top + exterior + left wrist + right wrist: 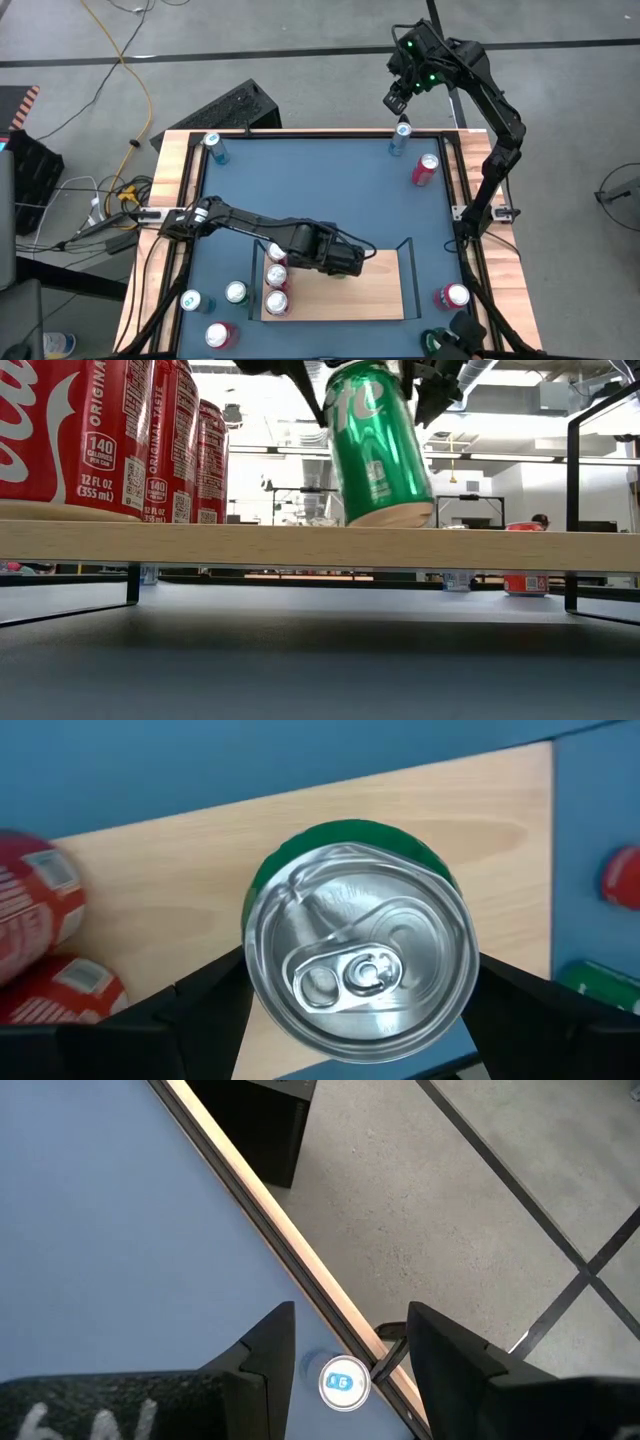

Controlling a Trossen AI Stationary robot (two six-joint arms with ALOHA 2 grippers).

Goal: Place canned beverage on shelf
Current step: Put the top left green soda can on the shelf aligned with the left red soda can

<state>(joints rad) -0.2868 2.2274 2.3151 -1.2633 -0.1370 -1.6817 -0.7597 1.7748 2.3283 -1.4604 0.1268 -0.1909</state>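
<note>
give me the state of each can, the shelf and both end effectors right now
green can: tilted, only its lower edge on the board, gripped at the top
left end effector: shut on the green can
red cans: three upright in a row on the shelf's end
shelf: mostly bare, raised above the table on wire legs
right end effector: open, empty, above a blue can at the table's far edge

Robotics lab: concrete floor [300, 60], loose cables [125, 60], open industrial ceiling [520, 390]
</note>
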